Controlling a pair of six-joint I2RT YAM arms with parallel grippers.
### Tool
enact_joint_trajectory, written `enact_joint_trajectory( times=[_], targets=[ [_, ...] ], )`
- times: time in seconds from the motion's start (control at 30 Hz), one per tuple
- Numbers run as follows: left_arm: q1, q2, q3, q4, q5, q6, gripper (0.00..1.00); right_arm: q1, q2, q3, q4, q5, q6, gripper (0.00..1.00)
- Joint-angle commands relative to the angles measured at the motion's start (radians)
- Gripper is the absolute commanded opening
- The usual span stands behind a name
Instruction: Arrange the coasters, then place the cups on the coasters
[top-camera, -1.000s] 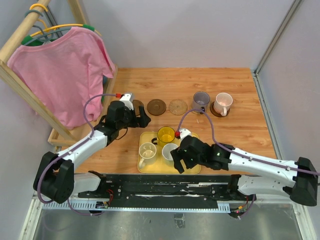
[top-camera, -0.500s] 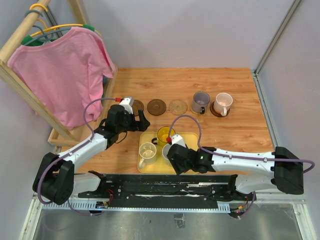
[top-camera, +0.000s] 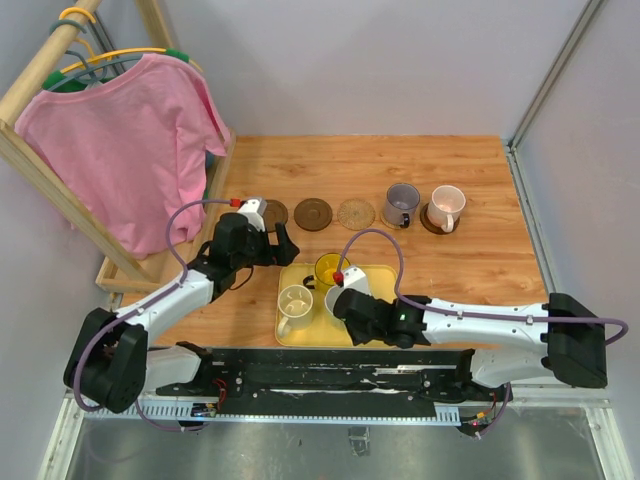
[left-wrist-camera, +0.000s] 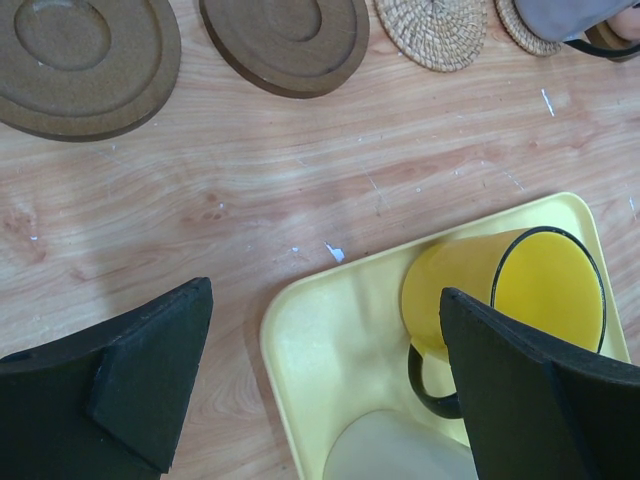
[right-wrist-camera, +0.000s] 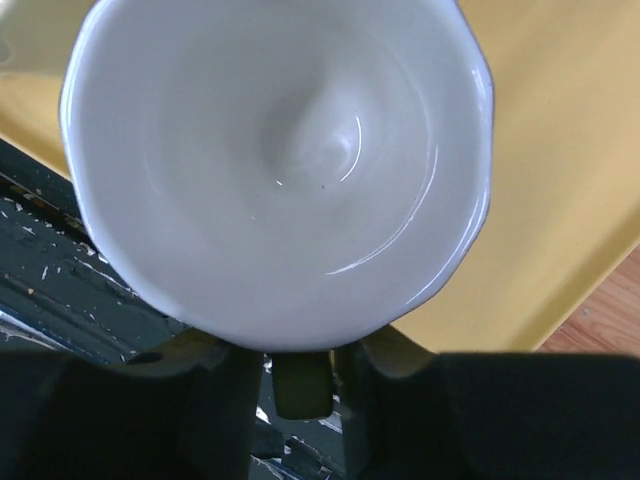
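A yellow tray (top-camera: 385, 335) holds a beige cup (top-camera: 295, 300), a yellow cup (top-camera: 331, 270) and a white cup (top-camera: 336, 299). My right gripper (top-camera: 348, 308) is over the white cup (right-wrist-camera: 280, 160), its fingers (right-wrist-camera: 215, 400) closing on the handle at the near rim. My left gripper (top-camera: 275, 240) hangs open above the tray's far left corner (left-wrist-camera: 320, 340), beside the yellow cup (left-wrist-camera: 510, 290). Behind lie two dark brown coasters (left-wrist-camera: 85, 55) (left-wrist-camera: 285, 40) and a bare tan coaster (left-wrist-camera: 432, 30). A grey-purple cup (top-camera: 402, 203) and a pink cup (top-camera: 447, 207) each stand on a coaster.
A wooden rack with a pink shirt (top-camera: 120, 130) leans along the table's left side, close to my left arm. A metal frame post (top-camera: 530, 200) borders the right edge. The black rail (top-camera: 330, 375) with the arm bases runs along the near edge.
My right gripper lowered at the white cup and its jaws narrowed around the handle. My left gripper drifted slightly toward the tray, still open.
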Motion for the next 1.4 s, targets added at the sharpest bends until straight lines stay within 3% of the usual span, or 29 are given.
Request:
enact_joint_trajectory(
  times=[0.0, 0.1, 0.13, 0.43, 0.77, 0.9, 1.03, 1.37],
  targets=[
    [-0.01, -0.034, -0.013, 0.026, -0.004, -0.002, 1.0, 0.022, -0.016, -0.015, 0.011, 0.03, 0.032, 0.28],
    [-0.01, -0.043, -0.019, 0.025, -0.003, -0.006, 1.0, 0.032, -0.024, -0.021, -0.001, 0.028, 0.042, 0.03],
    [-0.01, -0.045, -0.019, 0.025, -0.003, -0.007, 1.0, 0.036, -0.028, -0.019, -0.009, 0.031, 0.043, 0.01],
    [-0.012, -0.058, -0.018, 0.017, -0.005, -0.01, 1.0, 0.101, -0.078, 0.049, -0.172, 0.124, 0.074, 0.01],
    [-0.012, -0.066, 0.036, -0.018, -0.019, 0.002, 1.0, 0.115, -0.131, 0.242, -0.435, 0.5, 0.136, 0.01],
    [-0.012, -0.059, 0.078, -0.032, -0.037, 0.015, 1.0, -0.007, -0.16, 0.315, -0.383, 0.512, -0.001, 0.01],
    [-0.012, -0.02, 0.124, -0.035, -0.039, 0.031, 1.0, -0.162, -0.158, 0.36, -0.251, 0.429, -0.161, 0.01],
    [-0.012, 0.1, 0.215, -0.026, -0.087, 0.078, 1.0, -0.482, 0.088, 0.501, -0.058, 0.178, -0.362, 0.01]
  ],
)
